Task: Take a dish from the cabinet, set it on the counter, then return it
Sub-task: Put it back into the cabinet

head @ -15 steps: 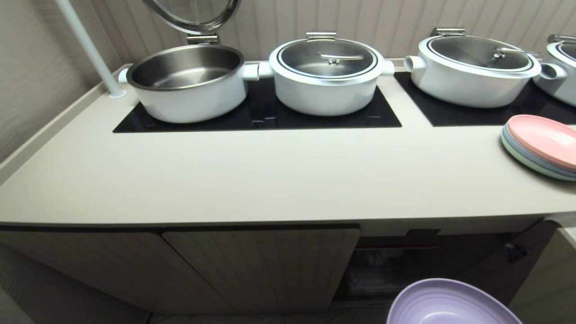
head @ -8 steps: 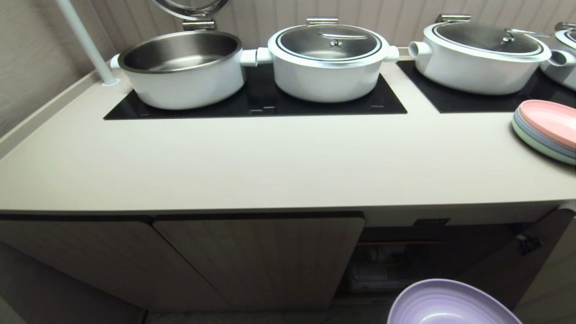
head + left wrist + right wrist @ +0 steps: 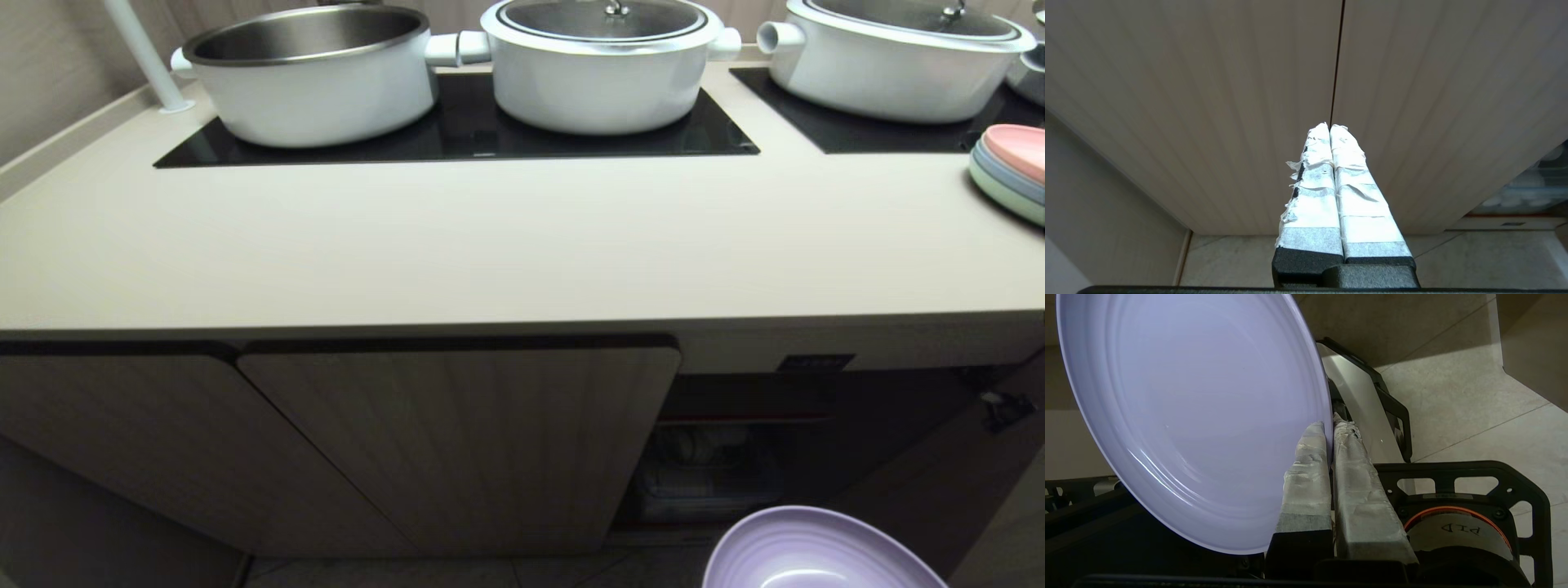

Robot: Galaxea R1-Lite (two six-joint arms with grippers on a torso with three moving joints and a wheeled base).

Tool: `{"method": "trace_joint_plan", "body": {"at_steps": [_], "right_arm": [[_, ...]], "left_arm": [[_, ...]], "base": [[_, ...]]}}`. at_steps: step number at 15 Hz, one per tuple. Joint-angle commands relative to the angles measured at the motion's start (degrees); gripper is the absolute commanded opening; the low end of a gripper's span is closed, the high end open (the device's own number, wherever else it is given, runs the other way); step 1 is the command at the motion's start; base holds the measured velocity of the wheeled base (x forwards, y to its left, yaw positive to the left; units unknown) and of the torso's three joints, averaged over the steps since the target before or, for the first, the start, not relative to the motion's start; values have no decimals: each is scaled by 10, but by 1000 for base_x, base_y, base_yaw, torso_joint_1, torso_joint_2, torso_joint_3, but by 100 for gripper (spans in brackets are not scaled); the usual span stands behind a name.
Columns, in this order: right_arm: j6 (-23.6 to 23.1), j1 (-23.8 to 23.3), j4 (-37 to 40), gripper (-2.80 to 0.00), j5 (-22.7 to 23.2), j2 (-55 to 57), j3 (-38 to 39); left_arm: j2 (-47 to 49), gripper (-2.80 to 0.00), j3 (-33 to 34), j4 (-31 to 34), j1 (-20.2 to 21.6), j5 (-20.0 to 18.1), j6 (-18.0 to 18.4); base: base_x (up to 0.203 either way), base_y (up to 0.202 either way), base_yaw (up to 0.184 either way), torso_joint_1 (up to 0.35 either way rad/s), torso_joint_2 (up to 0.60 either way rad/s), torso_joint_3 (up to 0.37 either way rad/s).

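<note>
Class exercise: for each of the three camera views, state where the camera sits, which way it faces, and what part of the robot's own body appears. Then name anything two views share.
Head view: on the head, looking forward and down over the counter, pots and cabinet; no arm shows.
Left wrist view: behind the shut left gripper, facing ribbed cabinet doors.
Right wrist view: behind the right gripper, clamped on the dish; floor and robot base beyond.
Shared: the dish in head and right wrist views; the cabinet doors in head and left wrist views.

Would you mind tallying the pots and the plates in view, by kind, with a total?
White pots on the counter: 4
Lavender dish, held by the right gripper: 1
Pastel plates, stacked: at least 3
Total: at least 8
</note>
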Motion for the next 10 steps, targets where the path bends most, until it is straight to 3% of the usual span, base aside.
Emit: {"method": "trace_joint_plan", "body": {"at_steps": [1, 10], "right_arm": [[2, 0, 2, -280, 0, 1, 1], [2, 0, 2, -280, -1, 1, 1]], "left_arm": [[0, -280, 0, 0, 0, 0, 0], [0, -280, 0, 0, 0, 0, 0]], "base": [[0, 0, 0, -232, 530, 291], [0, 0, 0, -211, 499, 283]]}}
